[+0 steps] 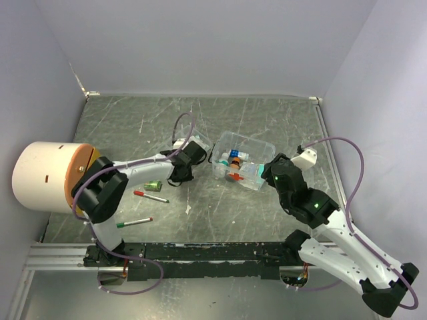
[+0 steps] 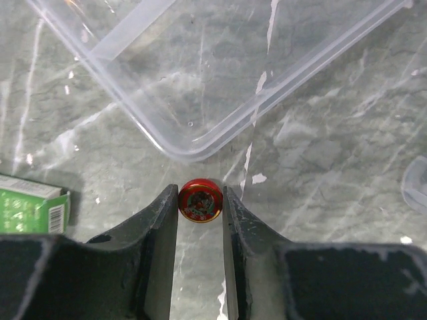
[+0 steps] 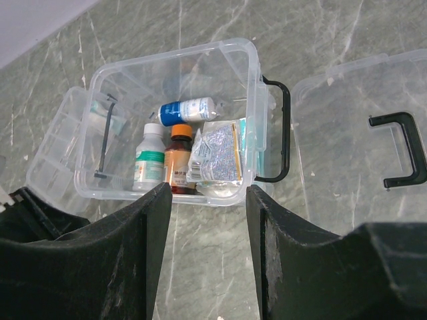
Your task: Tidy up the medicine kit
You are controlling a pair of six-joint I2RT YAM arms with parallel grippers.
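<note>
The clear plastic medicine box (image 1: 239, 160) stands mid-table. In the right wrist view the box (image 3: 253, 87) holds a white bottle (image 3: 152, 159), an amber bottle with an orange cap (image 3: 179, 157), a lying blue-and-white bottle (image 3: 190, 109) and a foil packet (image 3: 217, 153). My left gripper (image 1: 181, 175) is just left of the box; its fingers (image 2: 200, 203) are shut on a small round red tin (image 2: 200, 201), low over the table. My right gripper (image 3: 208, 193) is open and empty, just short of the box's near wall; it also shows from above (image 1: 270, 175).
A clear lid with a black handle (image 3: 407, 150) lies right of the box. A clear tray corner (image 2: 200, 73) lies ahead of the left fingers. A green carton (image 1: 153, 186), a red pen (image 1: 150, 196) and a green pen (image 1: 135, 222) lie left. A large white roll (image 1: 50, 175) stands far left.
</note>
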